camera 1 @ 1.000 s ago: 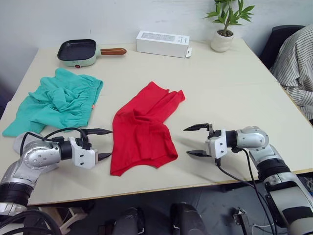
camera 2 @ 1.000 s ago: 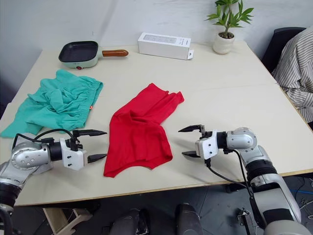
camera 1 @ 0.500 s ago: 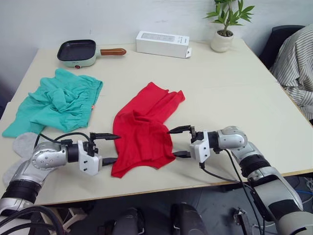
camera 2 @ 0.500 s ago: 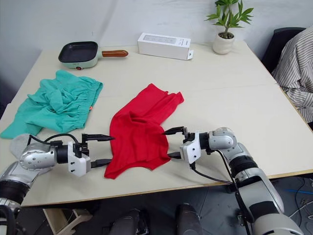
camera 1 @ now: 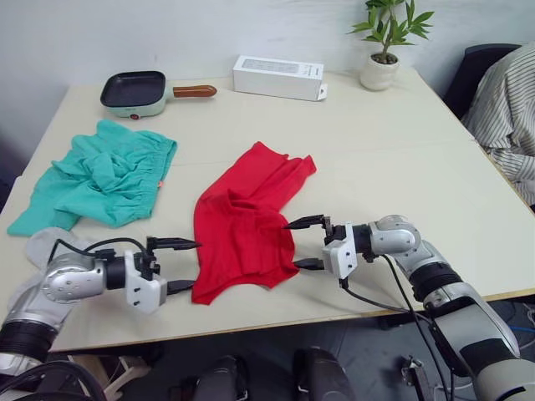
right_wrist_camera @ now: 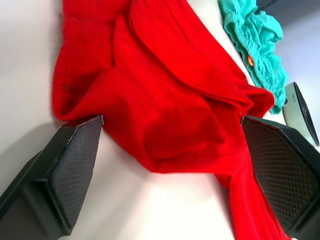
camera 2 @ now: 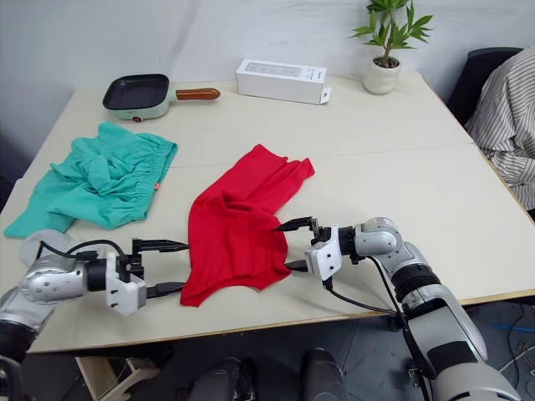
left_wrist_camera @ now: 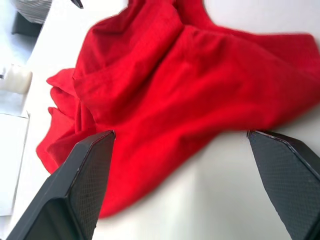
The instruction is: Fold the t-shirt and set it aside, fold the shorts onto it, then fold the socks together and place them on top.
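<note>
The t-shirt [camera 1: 248,219] lies crumpled near the middle of the table [camera 1: 393,150], its long axis running on a diagonal from the near edge on the robot's left side up and away toward its right, with the wide, bunched end nearest the robot and the narrow end pointing toward the white box [camera 1: 278,75]. Both arms flank that near end. The right gripper [camera 1: 306,244] stands spread wide and holds nothing; its fingers point leftward at the shirt's near right hem, the upper tip over the cloth edge and the lower one just beside it, and its wrist view shows red cloth lying between the fingers. The left gripper [camera 1: 180,266] is likewise spread wide and empty, pointing rightward at the shirt's near left corner; its tips are just at the cloth's edge. Both arms are therefore judged to be at the shirt's edges. The shorts [camera 1: 99,173] lie rumpled well to the left, apart from the shirt. The socks [camera 1: 46,245] lie at the left near edge, partly behind the left arm.
</note>
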Available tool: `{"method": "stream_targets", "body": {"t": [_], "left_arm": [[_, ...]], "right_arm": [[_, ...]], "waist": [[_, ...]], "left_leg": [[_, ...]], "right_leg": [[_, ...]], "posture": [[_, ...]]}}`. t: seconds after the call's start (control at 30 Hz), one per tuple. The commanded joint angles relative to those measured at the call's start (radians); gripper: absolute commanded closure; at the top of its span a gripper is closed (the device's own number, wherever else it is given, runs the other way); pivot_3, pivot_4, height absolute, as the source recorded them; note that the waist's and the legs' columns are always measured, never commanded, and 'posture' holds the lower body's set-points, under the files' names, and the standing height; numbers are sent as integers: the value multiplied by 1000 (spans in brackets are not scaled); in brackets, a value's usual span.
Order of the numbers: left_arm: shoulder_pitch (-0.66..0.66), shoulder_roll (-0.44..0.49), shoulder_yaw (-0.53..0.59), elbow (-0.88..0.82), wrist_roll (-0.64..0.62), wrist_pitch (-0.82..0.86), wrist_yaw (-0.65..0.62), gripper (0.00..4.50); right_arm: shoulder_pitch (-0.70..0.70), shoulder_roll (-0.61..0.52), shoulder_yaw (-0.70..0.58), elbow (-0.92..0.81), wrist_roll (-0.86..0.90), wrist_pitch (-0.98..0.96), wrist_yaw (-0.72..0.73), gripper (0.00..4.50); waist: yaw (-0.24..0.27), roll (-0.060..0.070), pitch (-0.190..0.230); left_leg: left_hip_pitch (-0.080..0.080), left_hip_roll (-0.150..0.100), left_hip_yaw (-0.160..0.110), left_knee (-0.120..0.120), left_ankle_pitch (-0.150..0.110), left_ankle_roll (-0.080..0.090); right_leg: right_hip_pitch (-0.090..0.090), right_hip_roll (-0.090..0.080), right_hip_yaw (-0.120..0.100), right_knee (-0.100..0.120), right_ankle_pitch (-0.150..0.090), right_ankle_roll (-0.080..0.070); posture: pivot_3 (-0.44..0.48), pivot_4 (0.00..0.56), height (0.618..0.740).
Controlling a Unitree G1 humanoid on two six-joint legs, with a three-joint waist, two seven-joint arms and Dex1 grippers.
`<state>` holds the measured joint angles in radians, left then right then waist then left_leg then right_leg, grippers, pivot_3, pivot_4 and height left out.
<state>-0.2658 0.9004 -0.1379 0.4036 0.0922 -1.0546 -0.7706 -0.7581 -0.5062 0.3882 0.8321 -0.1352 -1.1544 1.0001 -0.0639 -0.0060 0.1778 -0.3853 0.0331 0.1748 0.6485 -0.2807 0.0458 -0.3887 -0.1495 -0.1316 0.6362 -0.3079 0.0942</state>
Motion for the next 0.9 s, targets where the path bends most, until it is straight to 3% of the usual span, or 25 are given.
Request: {"method": "stream_targets", "body": {"t": [0.03, 0.27, 0.7, 0.73, 0.9], "left_arm": [[4, -55, -85, -2, 89, 12, -12, 43], [-61, -113, -133, 46, 120, -1, -24, 43], [-161, -151, -206, 135, 106, -20, -46, 4248], [-161, -149, -211, 134, 94, -15, -57, 4478], [-117, -124, -226, 41, -57, 82, -154, 4478]], "right_arm": [[12, 29, 49, 3, -42, 16, 1, 0], [10, 37, 66, -2, -48, 22, 5, 0], [47, -23, 81, -86, 1, 63, 41, 4499], [51, -32, 79, -99, 8, 73, 47, 4500], [86, -116, 59, -197, 78, 152, 108, 4500]], "waist": [[9, 1, -2], [15, 4, -6], [33, 5, -7], [34, 6, -6], [32, 7, -6]], "left_leg": [[0, 0, 0, 0, 0, 0], [1, 0, 0, 0, 0, 0], [0, -1, 0, 1, 0, 1], [0, 0, 0, 1, 0, 1], [0, 0, -1, 0, 0, 2]], "right_leg": [[0, 0, 0, 0, 0, 0], [1, -1, 0, 0, 0, 0], [0, -1, 0, 0, 0, 0], [0, -1, 0, 0, 0, 0], [-1, -1, 0, 0, 0, 0]], "posture": [[0, 150, 740], [0, 150, 740], [0, 150, 740], [0, 150, 740], [0, 150, 740]]}}
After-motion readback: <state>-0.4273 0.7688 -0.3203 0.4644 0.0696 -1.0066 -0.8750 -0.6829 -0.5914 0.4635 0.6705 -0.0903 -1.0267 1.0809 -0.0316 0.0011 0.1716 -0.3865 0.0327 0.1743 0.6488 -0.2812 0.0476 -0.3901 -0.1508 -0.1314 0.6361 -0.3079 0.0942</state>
